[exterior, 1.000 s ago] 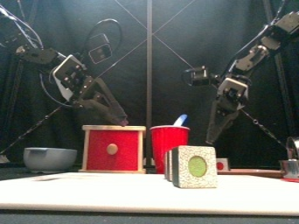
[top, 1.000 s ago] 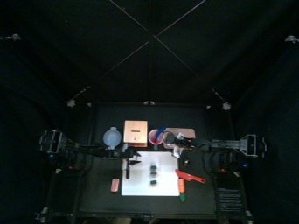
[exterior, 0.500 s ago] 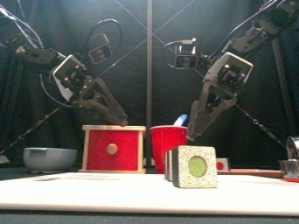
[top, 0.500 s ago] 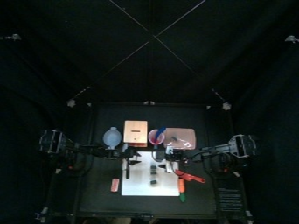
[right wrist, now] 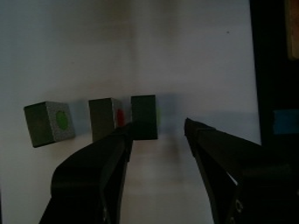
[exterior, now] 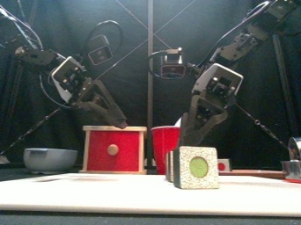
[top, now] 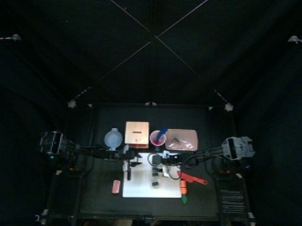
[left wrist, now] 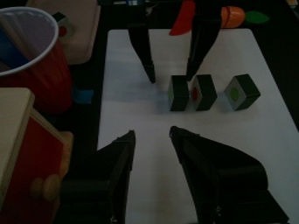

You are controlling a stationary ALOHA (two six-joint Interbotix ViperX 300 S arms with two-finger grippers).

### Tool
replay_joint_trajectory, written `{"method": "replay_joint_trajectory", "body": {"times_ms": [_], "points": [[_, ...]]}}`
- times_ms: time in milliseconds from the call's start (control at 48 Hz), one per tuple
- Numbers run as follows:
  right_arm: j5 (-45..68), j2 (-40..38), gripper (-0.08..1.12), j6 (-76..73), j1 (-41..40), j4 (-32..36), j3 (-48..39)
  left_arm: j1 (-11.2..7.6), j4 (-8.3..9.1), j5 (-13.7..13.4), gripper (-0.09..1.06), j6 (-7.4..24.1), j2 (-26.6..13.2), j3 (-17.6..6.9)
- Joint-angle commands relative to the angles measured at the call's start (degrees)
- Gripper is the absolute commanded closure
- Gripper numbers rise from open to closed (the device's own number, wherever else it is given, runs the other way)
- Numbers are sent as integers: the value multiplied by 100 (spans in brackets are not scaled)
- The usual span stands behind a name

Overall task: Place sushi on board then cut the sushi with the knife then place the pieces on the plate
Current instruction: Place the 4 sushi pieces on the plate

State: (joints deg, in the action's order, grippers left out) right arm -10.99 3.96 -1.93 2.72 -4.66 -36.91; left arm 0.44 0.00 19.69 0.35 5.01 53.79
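Note:
The sushi roll [top: 154,177] lies on the white board [top: 139,196], split into dark green blocks: a pair [left wrist: 193,92] and one apart [left wrist: 242,90]. The right wrist view shows three blocks [right wrist: 105,116]. The front view has the nearest block [exterior: 195,167] large. My right gripper [top: 167,162] hangs open just behind the blocks, its jaws [exterior: 188,132] pointing down at them. To the left, above the board, my left gripper [top: 132,160] is open and holds nothing. A red knife [top: 192,179] lies at the board's right edge. A blue knife [exterior: 182,120] stands in the red cup [exterior: 171,148].
Behind the board stand the wooden box [top: 138,132] with its red drawer front [exterior: 114,150], the blue-grey bowl [top: 113,139] and the pink tray [top: 183,135]. A small red toy [top: 117,185] lies left of the board, an orange carrot with a green top [top: 186,191] at its right.
My right arm has swung left from the table's right side and come down over the board behind the sushi. The left arm and the blocks have not moved.

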Motion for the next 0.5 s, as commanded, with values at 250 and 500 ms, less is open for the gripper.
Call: {"method": "replay_joint_trajectory", "body": {"times_ms": [250,500], "points": [[44,290,24,9,9,62,360,18,9,18,19,9,79,-53],[-18,211,43,-9,-26,-9,272,18,9,18,19,9,79,-9]]}}
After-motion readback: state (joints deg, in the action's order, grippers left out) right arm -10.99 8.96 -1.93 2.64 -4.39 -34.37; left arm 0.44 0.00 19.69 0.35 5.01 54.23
